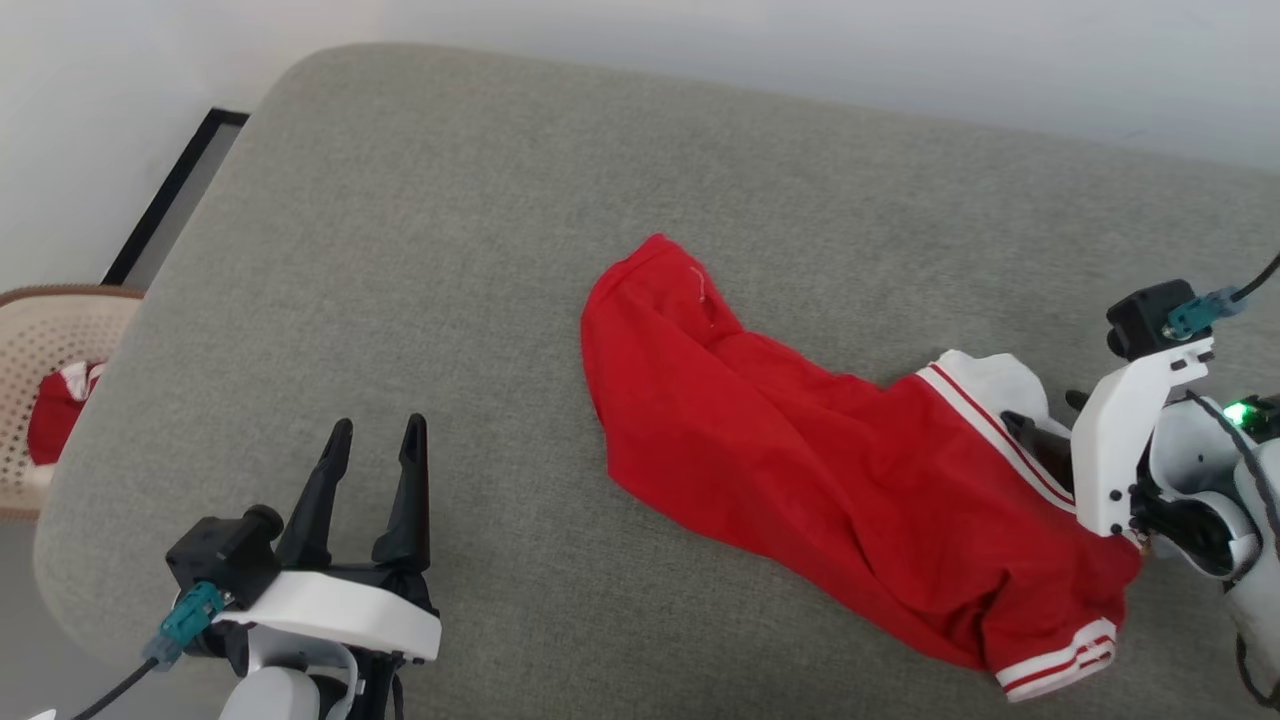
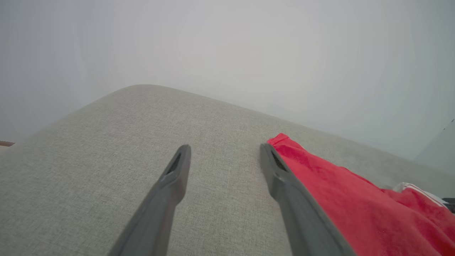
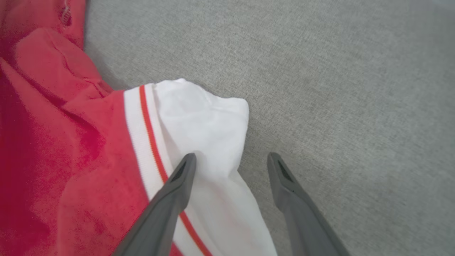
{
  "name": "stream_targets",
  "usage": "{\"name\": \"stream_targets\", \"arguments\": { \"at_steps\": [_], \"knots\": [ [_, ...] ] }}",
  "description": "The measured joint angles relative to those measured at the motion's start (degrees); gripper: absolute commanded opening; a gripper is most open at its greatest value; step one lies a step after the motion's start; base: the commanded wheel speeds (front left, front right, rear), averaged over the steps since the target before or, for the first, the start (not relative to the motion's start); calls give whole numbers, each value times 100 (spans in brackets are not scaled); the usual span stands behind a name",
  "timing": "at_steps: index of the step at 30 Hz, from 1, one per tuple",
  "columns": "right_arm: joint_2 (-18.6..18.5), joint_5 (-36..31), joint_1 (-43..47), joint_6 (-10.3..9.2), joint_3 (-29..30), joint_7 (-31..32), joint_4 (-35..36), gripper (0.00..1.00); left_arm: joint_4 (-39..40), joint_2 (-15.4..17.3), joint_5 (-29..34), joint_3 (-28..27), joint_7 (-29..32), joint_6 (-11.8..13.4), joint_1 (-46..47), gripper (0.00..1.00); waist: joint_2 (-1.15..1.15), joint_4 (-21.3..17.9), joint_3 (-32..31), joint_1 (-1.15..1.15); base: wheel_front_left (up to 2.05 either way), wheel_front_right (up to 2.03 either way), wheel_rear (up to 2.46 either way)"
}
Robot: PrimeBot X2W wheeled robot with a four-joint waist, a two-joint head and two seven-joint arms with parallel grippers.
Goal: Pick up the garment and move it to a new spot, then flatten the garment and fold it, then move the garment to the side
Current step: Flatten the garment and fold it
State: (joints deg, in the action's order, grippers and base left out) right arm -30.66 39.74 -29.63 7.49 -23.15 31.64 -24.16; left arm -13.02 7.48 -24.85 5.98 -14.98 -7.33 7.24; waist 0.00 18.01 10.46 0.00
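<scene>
Garment (image 1: 800, 440) crumpled on grey cushion (image 1: 450, 250), 4 o'clock side. Looks soft, light, floppy; grab at white cloth (image 3: 199, 117). Right end effector (image 3: 231, 160) spread wide over white cloth; left end effector (image 1: 378, 430) spread too, 8 o'clock.

The head view looks steeply down from high above a broad grey woven-fabric cushion (image 1: 450, 250), far enough back to take in the whole crumpled red soft-fabric T-shirt with red sleeves and white striped trim (image 1: 780, 440). The left wrist view sits low over the cushion and faces along it toward a pale blank wall (image 2: 249, 42), with the T-shirt's red edge at its right. The right wrist view looks down from close above some white cloth (image 3: 202, 117). All three share T-shirt and cushion.
</scene>
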Motion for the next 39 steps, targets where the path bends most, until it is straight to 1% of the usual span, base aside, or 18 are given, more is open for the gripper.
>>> {"name": "stream_targets", "arguments": {
  "at_steps": [1, 5, 6, 7, 8, 13, 15, 20, 23, 29, 32, 35, 39],
  "knots": [
    [5, 40, -109, 0, -174, -52, -272, 100, -20, -3, 0, 19, 0, 1, 36, 100, 0, 63, 62, 0, 0, 0, 0],
    [36, 157, -316, 0, -490, -191, -761, 100, -31, -22, -21, 8, 0, 0, 79, 100, 0, 156, 170, 0, 0, 0, 0],
    [40, 207, -389, 1, -533, -200, -883, 97, -33, -24, -32, 1, 0, 0, 79, 100, 0, 170, 188, 0, 0, 0, 0],
    [55, 260, -448, 1, -588, -263, -972, 23, -36, -25, -32, -2, 0, 0, 85, 100, 0, 180, 203, 0, 0, 0, 0],
    [66, 299, -498, 1, -616, -321, -1073, 0, -46, -26, -32, -3, 0, 1, 97, 100, 0, 185, 215, 0, 0, 0, 0],
    [-4, 539, -661, 5, -704, -560, -1378, 0, -62, -22, -42, -85, 0, 1, 138, 100, 0, 139, 203, 0, 0, 0, 0],
    [-101, 637, -689, 8, -710, -664, -1421, 0, -63, -10, -41, -118, 0, 1, 136, 100, 0, 84, 178, 0, 0, 0, 0],
    [-525, 832, -716, 2, -591, -932, -1443, 0, -36, 8, -40, -245, 0, 1, 63, 100, 0, -103, 93, 0, 0, 0, 0],
    [-759, 925, -715, 2, -412, -1109, -1496, 0, -12, 26, -31, -297, 0, 0, 35, 100, 0, -233, 37, 0, 0, 0, 0],
    [-1299, 949, -682, 1, -33, -1358, -1869, 0, 14, 81, -19, -342, 0, 0, -37, 100, 0, -465, -77, 0, 0, 0, 0],
    [-1524, 846, -682, 2, 135, -1480, -2132, 0, 22, 101, -14, -342, 0, 0, -40, 100, 0, -539, -118, 0, 0, 0, 0],
    [-1611, 666, -710, 1, 308, -1599, -2494, 0, 21, 110, 3, -338, 0, 0, -40, 100, 0, -583, -149, 0, 0, 0, 0],
    [-1516, 498, -726, 1, 532, -1671, -2959, 0, 19, 113, 12, -312, 0, 0, -41, 100, 0, -611, -172, 0, 0, 0, 0]
  ]
}}
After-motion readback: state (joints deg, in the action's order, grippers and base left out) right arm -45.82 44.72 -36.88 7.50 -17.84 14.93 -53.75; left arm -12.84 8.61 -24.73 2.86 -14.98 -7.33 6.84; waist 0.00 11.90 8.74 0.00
